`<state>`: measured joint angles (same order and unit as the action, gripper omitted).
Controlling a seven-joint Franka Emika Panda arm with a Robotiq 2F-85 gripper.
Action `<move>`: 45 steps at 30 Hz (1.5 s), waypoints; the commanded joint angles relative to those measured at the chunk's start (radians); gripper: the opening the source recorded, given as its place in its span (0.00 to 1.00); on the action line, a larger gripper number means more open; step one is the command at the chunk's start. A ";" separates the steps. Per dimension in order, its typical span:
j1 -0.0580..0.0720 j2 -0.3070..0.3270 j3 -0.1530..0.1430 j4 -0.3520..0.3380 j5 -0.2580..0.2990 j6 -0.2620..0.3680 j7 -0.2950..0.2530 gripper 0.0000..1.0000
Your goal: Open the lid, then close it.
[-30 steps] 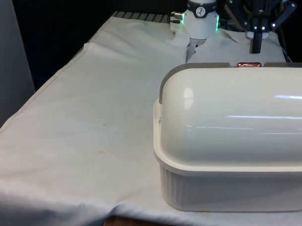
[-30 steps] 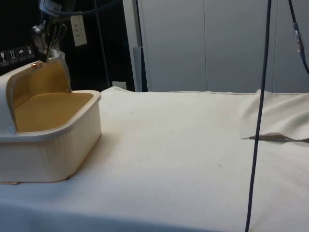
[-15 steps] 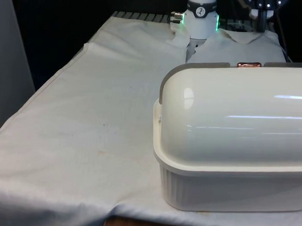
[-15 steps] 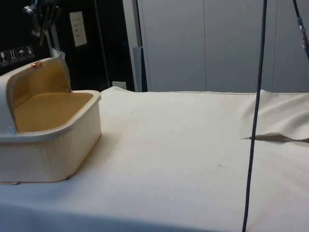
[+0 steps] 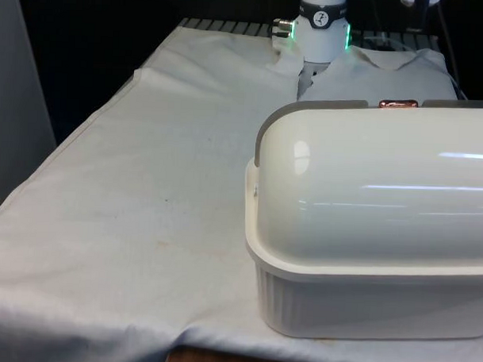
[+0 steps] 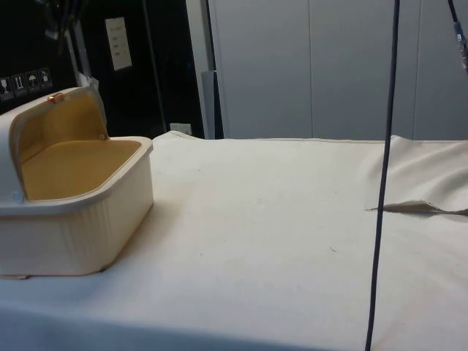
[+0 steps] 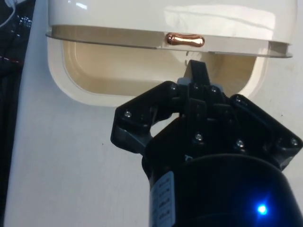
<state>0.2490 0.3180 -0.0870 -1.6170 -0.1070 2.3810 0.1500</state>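
Wrist view: clenched claw [image 7: 195, 71] hovers above the open lid's [image 7: 165, 23] copper handle [image 7: 185, 39].

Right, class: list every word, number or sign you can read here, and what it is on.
None can be read as text.
White sheet, side view's background: print too small.
Black stickers lower down: pictograms, one resembling an umbrella.
White sticker on the gripper: blurred.

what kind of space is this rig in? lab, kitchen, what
Most likely a lab or test room, not a kitchen. A table under a white cloth holds just one bread box, lid rolled open, with grey cabinets behind and a cable hanging down in front.
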 commanded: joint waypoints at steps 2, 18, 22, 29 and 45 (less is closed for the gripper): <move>0.000 0.007 0.000 0.018 0.003 -0.032 0.003 0.00; 0.004 0.079 0.004 0.136 -0.001 -0.089 0.009 0.00; 0.004 0.106 0.007 0.170 -0.001 -0.090 0.009 0.00; 0.004 0.140 0.011 0.216 0.001 -0.091 0.008 0.03; 0.003 0.154 0.013 0.234 0.002 -0.090 0.008 0.79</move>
<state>0.2520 0.4670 -0.0740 -1.3900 -0.1070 2.2980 0.1550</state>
